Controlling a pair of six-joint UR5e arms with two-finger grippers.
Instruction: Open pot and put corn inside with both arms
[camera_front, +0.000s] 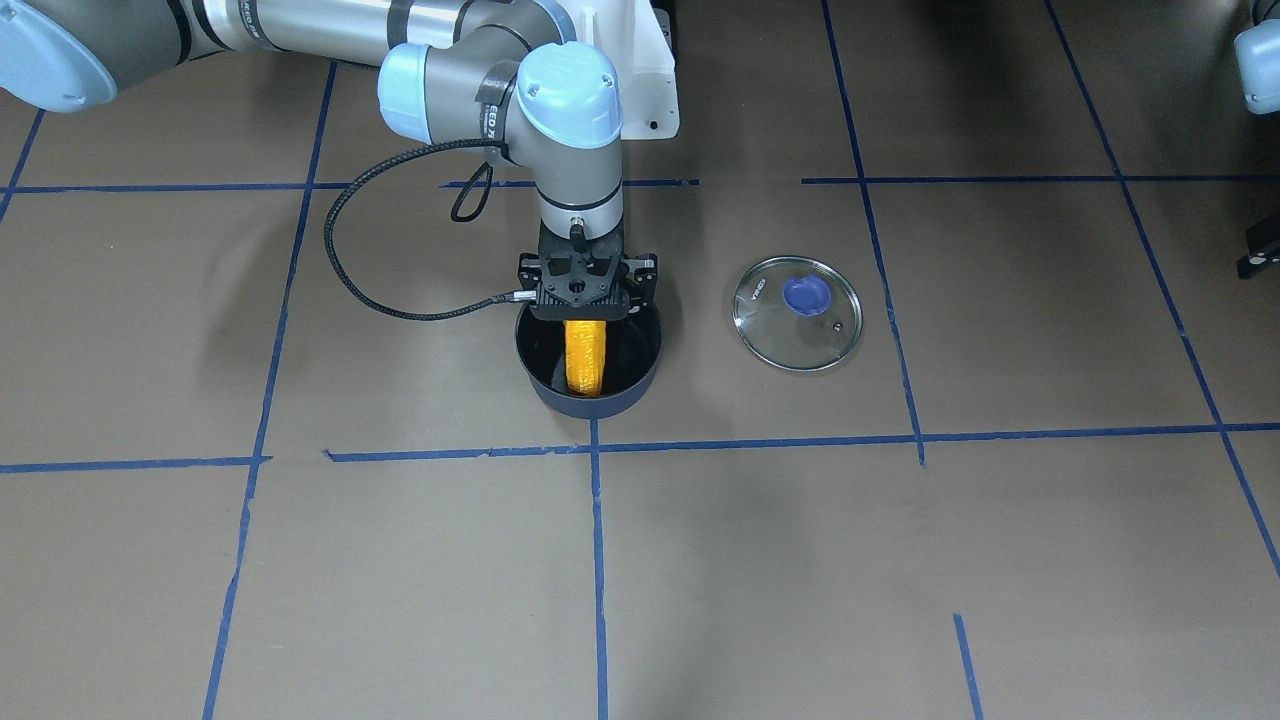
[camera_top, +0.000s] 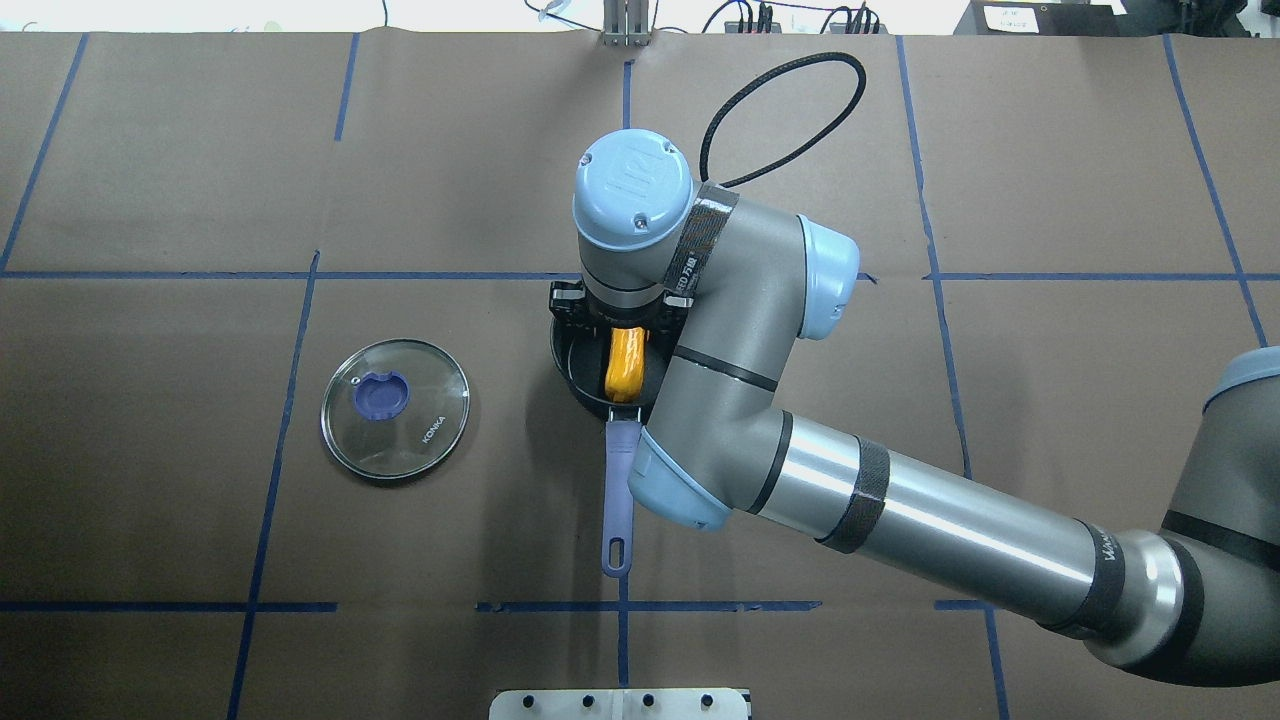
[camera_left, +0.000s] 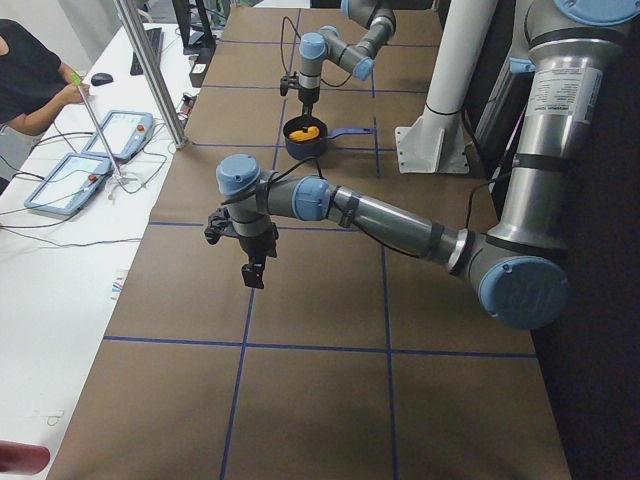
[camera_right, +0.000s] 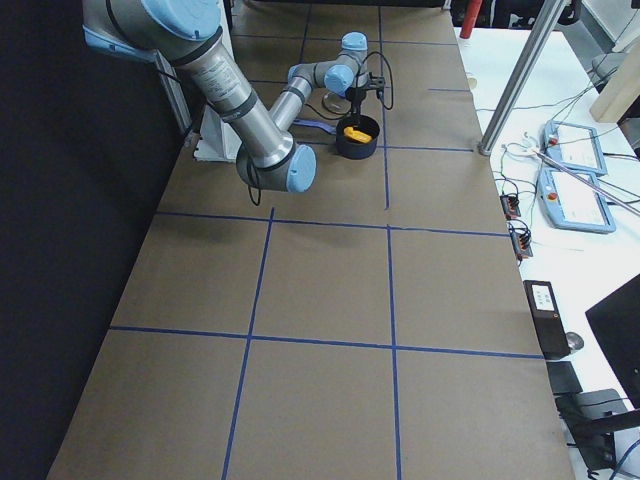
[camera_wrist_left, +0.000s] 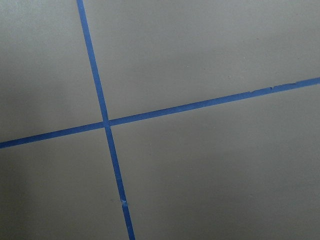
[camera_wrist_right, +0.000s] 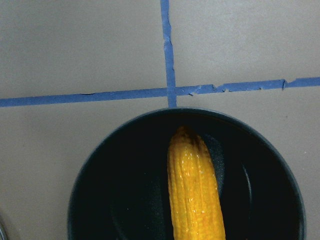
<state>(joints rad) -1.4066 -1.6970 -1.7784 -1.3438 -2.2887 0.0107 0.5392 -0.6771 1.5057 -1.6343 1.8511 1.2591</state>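
The corn (camera_front: 585, 355) lies in the lidless pot (camera_front: 590, 405) at frame centre, long axis running top to bottom, directly beneath the right tool (camera_front: 588, 295), whose jaws look spread and empty; the distant left tool (camera_left: 254, 270) cannot be judged.
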